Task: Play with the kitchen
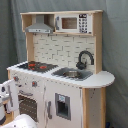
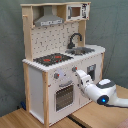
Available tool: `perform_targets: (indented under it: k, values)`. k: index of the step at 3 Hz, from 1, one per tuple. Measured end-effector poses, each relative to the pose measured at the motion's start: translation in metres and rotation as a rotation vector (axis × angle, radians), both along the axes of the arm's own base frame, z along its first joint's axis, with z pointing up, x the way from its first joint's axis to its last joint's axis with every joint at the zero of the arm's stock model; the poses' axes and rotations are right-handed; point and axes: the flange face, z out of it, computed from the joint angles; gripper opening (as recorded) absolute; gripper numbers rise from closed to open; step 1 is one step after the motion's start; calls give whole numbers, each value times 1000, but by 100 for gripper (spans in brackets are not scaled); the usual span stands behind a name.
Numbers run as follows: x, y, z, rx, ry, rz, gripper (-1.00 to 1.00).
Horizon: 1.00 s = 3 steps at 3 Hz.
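Observation:
The toy kitchen (image 1: 98, 80) (image 2: 35, 80) of pale wood and white panels stands upright in both exterior views. Its black-red hob (image 1: 35, 65) (image 2: 52, 59) sits beside the grey sink (image 1: 71, 74) (image 2: 82, 50) and the black tap (image 1: 85, 59) (image 2: 75, 39). The grey hood (image 1: 40, 26) (image 2: 49, 20) hangs above the hob. My gripper (image 2: 77, 75) is in front of the kitchen, at the upper right corner of the windowed oven door (image 2: 64, 95) and just right of a knob (image 2: 56, 76). In the first exterior view the gripper (image 1: 9, 97) shows at the left edge, beside the oven door (image 1: 30, 102).
The kitchen stands on a wooden table (image 2: 30, 117) in front of a grey curtain (image 1: 117, 50). A microwave panel (image 1: 72, 22) (image 2: 76, 11) sits at the top. A cupboard door with a dark dispenser (image 1: 62, 106) is right of the oven. My white arm (image 2: 107, 95) reaches in from the second exterior view's lower right.

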Motion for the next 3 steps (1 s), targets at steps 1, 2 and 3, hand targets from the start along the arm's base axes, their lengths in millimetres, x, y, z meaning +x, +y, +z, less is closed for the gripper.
perform_targets:
  k: [1,2,3]
  values:
    - [-24,12,10,-70,-1,22,100]
    - [-30,15,29,-175,6,31,100]
    - [-26,14,44,-279,17,28,100]
